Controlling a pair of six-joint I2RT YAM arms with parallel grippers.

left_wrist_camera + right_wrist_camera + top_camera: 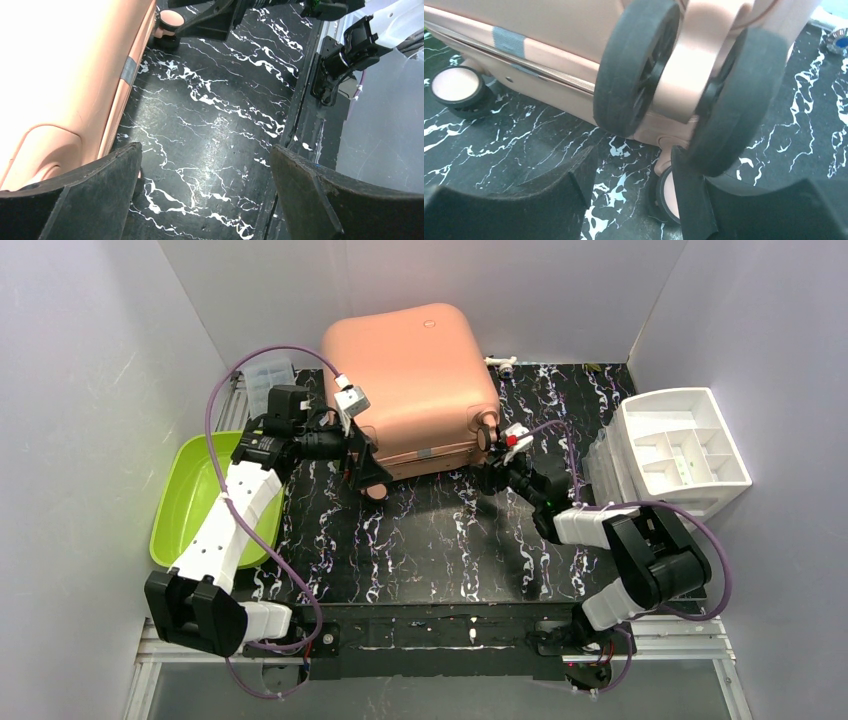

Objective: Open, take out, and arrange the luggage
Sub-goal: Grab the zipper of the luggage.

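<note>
Salmon-pink luggage (410,380) lies shut, nothing unpacked: its shell beside the gaping, empty left pincer (206,152), its wheels (636,65) just ahead of the parted, empty right pincer (634,155).

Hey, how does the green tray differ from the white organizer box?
The green tray is one shallow, rounded basin; the white organizer is boxy and split into compartments. The tray sits left of the mat, the organizer right. Both are open-topped.
</note>
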